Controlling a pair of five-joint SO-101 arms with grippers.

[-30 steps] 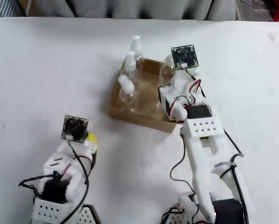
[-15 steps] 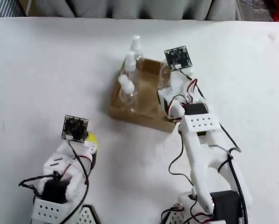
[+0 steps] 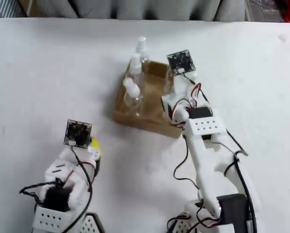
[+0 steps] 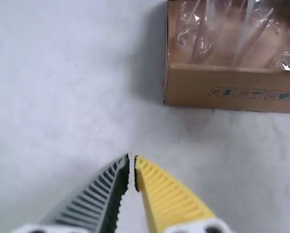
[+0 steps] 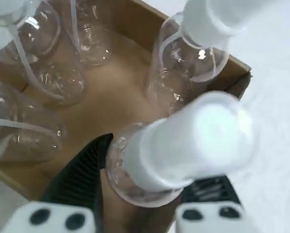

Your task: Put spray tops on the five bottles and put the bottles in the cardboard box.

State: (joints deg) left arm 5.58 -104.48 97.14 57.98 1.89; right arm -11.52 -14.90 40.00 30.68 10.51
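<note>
My right tool [image 5: 152, 177] grips a capped bottle [image 5: 193, 141] over the box [image 3: 135, 121] at centre frame. My left tool [image 4: 131, 167], tips pinched together, sits lower left over the table [image 3: 38, 58].

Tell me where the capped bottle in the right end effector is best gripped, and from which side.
Grip the bottle on its clear round body just below the white spray top, as the right end effector does, one finger on each side. Come from above: it stands roughly upright, and neighbouring bottles and the cardboard box wall crowd its lower sides.
</note>
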